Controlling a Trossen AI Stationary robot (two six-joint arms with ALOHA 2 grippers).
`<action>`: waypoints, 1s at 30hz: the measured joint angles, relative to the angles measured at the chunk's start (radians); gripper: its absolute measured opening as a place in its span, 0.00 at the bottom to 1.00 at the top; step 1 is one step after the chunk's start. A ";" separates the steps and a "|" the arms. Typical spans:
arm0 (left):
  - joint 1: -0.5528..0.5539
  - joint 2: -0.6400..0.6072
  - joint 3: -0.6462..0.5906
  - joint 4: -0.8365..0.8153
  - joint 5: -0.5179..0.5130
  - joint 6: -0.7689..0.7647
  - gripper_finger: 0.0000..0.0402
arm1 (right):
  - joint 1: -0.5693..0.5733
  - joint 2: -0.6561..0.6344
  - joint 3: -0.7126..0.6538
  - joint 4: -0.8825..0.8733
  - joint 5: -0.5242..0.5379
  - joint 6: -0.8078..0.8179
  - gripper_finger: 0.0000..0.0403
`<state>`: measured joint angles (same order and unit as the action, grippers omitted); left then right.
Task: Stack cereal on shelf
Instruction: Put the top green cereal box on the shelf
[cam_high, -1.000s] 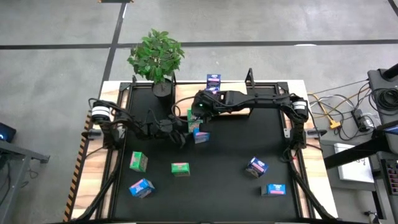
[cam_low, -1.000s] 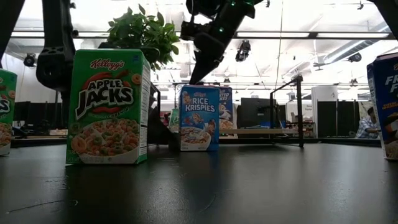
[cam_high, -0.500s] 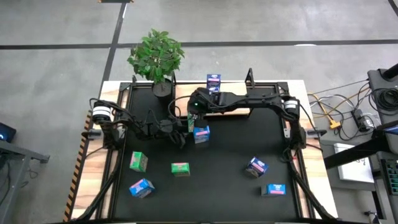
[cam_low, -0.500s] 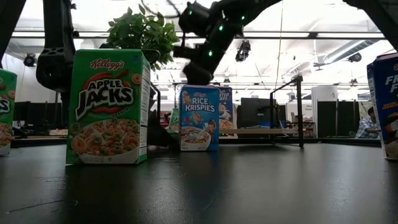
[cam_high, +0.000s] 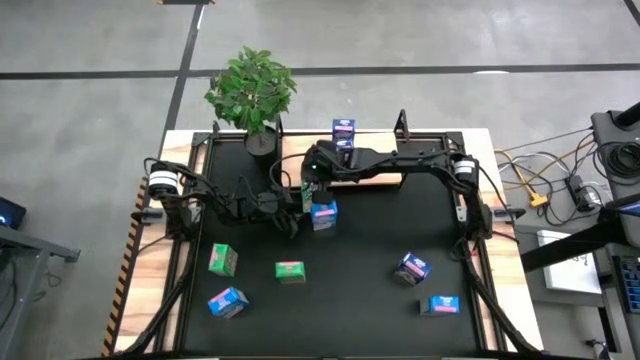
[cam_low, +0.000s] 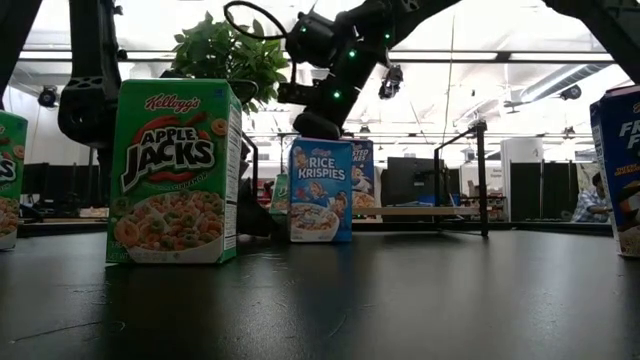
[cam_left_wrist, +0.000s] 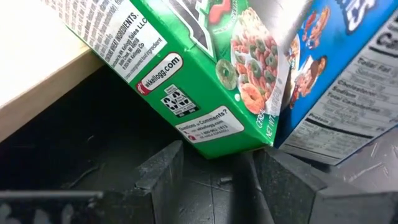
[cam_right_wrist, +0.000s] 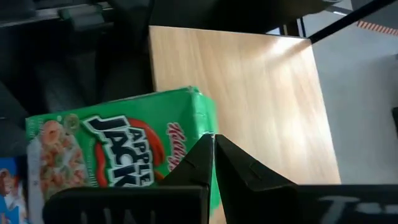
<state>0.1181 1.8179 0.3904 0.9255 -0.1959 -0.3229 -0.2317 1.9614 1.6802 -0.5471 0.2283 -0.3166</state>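
A green Apple Jacks cereal carton (cam_left_wrist: 186, 74) leans tilted against the edge of the pale wood shelf (cam_right_wrist: 249, 93), beside a standing blue Rice Krispies carton (cam_low: 320, 190). My left gripper (cam_left_wrist: 214, 165) is open, its fingertips just short of the green carton's lower end. My right gripper (cam_right_wrist: 213, 144) is shut, its tips resting on the upper edge of the green carton (cam_right_wrist: 124, 149). In the high view the two grippers meet at this carton (cam_high: 306, 193) in front of the shelf (cam_high: 385, 180). Another blue carton (cam_high: 344, 130) stands at the shelf's far side.
Loose on the black mat (cam_high: 370, 230) are two green cartons (cam_high: 222, 260) (cam_high: 290, 271) and three blue ones (cam_high: 228, 302) (cam_high: 412, 268) (cam_high: 440, 304). A potted plant (cam_high: 252, 92) stands at the back left. A black frame (cam_low: 480, 175) rises near the shelf.
My left gripper stayed in place, open by the green carton. My right arm drew back and came down, bringing its shut tips onto the green carton's top. The blue carton stayed where it was.
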 joint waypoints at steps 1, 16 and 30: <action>0.000 0.000 0.000 0.000 0.000 0.000 0.45 | -0.002 0.000 0.000 -0.001 -0.001 0.006 0.02; 0.000 -0.001 0.000 0.001 -0.002 0.000 0.45 | -0.016 0.002 0.000 -0.065 -0.098 0.044 0.02; -0.001 -0.001 -0.002 -0.003 0.004 0.008 0.45 | 0.013 -0.032 0.000 -0.115 -0.215 0.098 0.02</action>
<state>0.1167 1.8172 0.3889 0.9227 -0.1915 -0.3152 -0.2184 1.9297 1.6802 -0.6618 0.0137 -0.2188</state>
